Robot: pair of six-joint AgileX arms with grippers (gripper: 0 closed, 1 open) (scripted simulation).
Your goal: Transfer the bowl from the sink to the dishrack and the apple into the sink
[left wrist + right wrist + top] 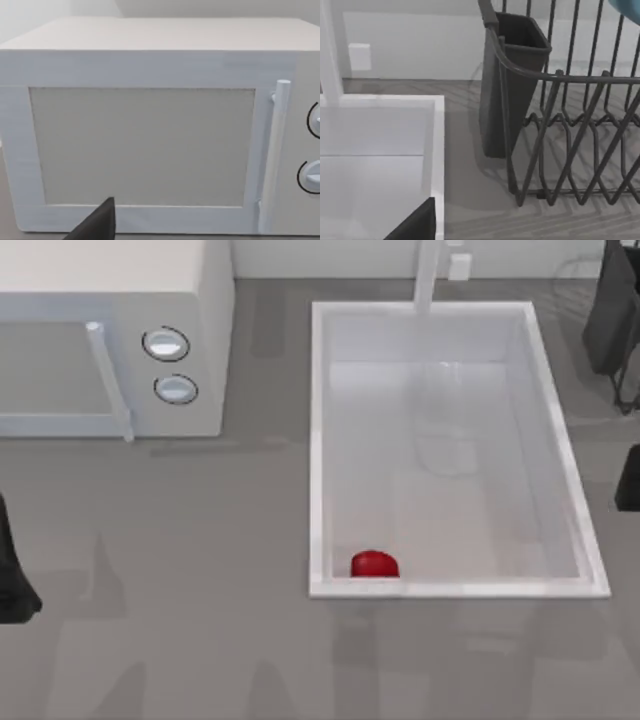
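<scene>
**Apple in the sink, bowl at the rack**

Apple (374,564) lies inside the sink (318,440), against its near wall toward the left corner. It looks small, firm and smooth, apt to roll; a grip across its widest part would suit it. A sliver of blue bowl (627,9) shows above the dishrack (580,135) wires; glossy, probably slippery, best held by the rim. The left arm sits at the table's left edge, the right arm by the rack; whether either gripper is spread or closed I cannot tell.
</scene>
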